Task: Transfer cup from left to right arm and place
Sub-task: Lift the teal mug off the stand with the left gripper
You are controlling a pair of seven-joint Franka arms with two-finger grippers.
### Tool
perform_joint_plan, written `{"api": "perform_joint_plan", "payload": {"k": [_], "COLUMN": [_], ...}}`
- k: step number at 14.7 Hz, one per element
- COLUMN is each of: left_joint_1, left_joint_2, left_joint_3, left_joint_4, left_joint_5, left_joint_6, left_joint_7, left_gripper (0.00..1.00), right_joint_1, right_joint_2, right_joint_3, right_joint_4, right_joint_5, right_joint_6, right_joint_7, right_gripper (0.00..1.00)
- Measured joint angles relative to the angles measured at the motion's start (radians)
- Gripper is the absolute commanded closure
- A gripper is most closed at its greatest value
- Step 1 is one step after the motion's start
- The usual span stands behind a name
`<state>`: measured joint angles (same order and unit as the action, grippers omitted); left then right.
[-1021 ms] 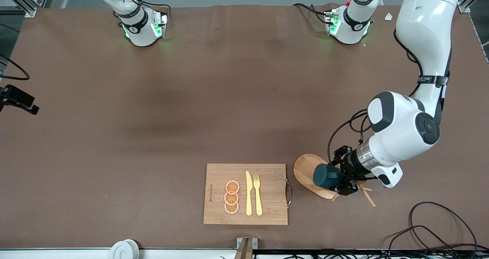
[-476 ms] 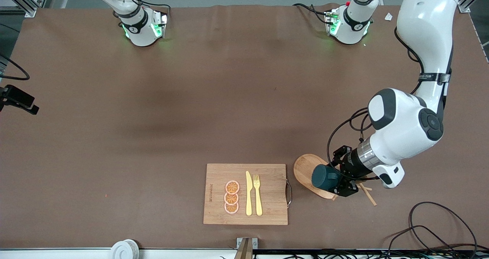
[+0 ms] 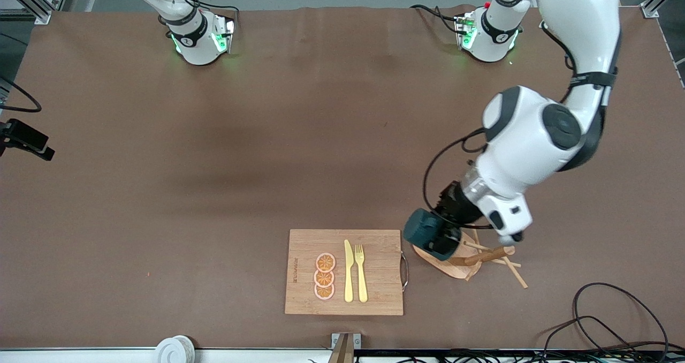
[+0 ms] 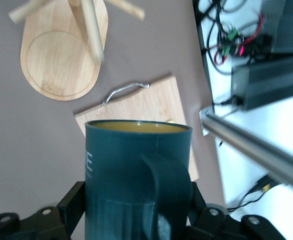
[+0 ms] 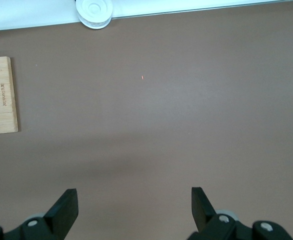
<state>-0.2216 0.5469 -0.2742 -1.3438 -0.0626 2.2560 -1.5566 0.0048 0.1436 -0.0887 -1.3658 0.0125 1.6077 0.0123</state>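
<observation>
The cup [image 3: 425,230] is dark teal with a mustard-yellow inside, and its handle shows in the left wrist view [image 4: 136,175]. My left gripper [image 3: 441,238] is shut on the cup and holds it in the air over the edge of the wooden peg stand's base [image 3: 455,265], beside the cutting board [image 3: 374,245]. My right gripper [image 5: 131,207] is open and empty over bare table; it shows at the left edge of the front view.
The cutting board bears three orange slices [image 3: 324,277], a yellow knife [image 3: 348,272] and a yellow fork [image 3: 361,272]. The peg stand [image 4: 61,60] has wooden pegs [image 3: 489,256]. Cables [image 3: 604,320] lie at the table's near edge. A white round object [image 3: 174,348] sits at that edge.
My left arm has lifted the cup off the peg stand and carried it up and toward the cutting board. The stand's pegs now show.
</observation>
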Motion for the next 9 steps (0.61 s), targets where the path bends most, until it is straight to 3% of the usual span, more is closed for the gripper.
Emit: {"api": "perform_joint_plan", "payload": {"k": [6, 9], "left_joint_1": [-0.194, -0.262], "left_joint_2": [0.021, 0.062], "left_joint_3": [0.002, 0.002], "left_joint_4": [-0.017, -0.022], "left_joint_5": [0.297, 0.449], "left_joint_6": [-0.001, -0.001], "left_joint_7": [-0.012, -0.011], "left_gripper": [0.63, 0.69], "right_joint_1": [0.0, 0.0], "right_joint_2": [0.0, 0.0], "right_joint_3": [0.0, -0.001], "right_joint_4": [0.0, 0.0], "right_joint_5": [0.0, 0.0], "right_joint_6": [0.0, 0.0], "right_joint_7": [0.0, 0.0], "right_gripper": [0.0, 0.0]}}
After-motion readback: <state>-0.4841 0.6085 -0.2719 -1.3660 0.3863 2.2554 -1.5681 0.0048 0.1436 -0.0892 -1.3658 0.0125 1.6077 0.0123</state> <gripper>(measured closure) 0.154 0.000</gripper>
